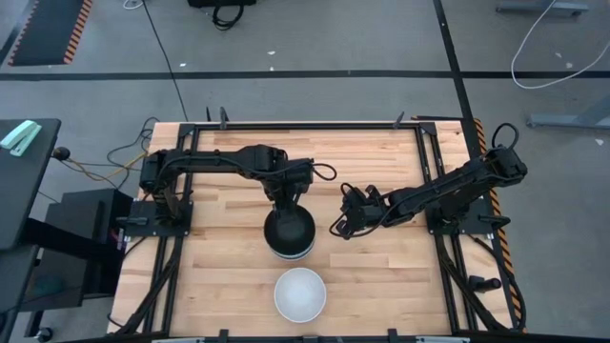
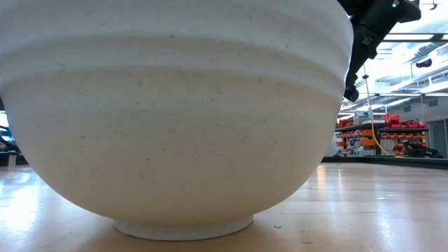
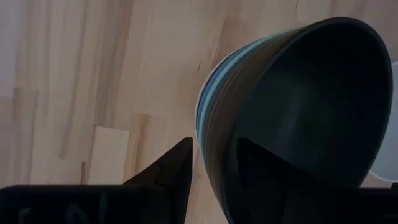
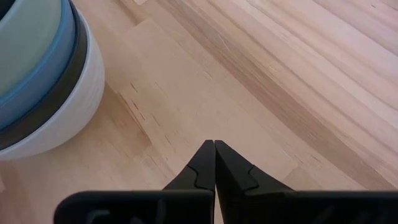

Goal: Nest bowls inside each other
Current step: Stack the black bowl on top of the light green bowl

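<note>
Black bowl [image 1: 289, 229] on the stack

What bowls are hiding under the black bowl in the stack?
Under the top black bowl, the right wrist view shows mint green, blue, another black and a white bowl lowest. Their insides are covered.

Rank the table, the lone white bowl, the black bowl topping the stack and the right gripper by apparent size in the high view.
1. table
2. white bowl and black bowl: look alike, the black sits nearer the camera, so unranked
3. right gripper
</note>
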You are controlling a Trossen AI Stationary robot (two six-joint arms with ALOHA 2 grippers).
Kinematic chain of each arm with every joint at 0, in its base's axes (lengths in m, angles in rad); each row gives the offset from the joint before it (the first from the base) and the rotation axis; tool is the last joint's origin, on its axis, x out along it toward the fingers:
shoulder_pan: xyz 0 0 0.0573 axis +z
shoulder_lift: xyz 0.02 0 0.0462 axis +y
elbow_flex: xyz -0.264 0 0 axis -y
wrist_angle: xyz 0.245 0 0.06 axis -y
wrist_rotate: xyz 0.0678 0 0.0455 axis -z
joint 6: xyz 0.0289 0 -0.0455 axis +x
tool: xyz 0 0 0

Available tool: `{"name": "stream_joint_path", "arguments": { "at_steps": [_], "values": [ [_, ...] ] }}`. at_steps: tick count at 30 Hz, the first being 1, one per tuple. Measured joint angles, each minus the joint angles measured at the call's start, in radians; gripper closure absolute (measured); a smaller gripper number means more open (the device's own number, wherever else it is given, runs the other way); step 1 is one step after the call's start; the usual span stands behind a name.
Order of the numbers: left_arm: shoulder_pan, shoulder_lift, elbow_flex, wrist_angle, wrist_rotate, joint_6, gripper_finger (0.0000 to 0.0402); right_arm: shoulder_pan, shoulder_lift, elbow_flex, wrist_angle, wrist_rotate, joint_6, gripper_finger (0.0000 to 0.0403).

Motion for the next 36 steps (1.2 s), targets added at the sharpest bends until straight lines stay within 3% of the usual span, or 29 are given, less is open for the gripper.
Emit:
{"name": "stream_joint_path", "arguments": {
  "at_steps": [7,18,25,36],
  "values": [
    [0.0,-0.006,0.014,-0.008,0.024,-0.01,0.0254,0.0,0.0,0.0,0.0,0.0,0.0,0.0395],
    [-0.005,-0.008,0.187,-0.034,0.016,0.03,0.0239,0.005,0.0,-0.001,0.071,0.0,-0.068,0.0394],
    [0.015,-0.009,0.282,-0.131,-0.177,0.065,0.0252,0.007,0.0,0.026,0.14,-0.003,-0.165,0.0394],
    [0.02,-0.077,0.293,-0.236,-0.333,0.034,0.0267,0.013,0.001,0.249,0.144,-0.003,-0.385,0.0399]
  ]
}}
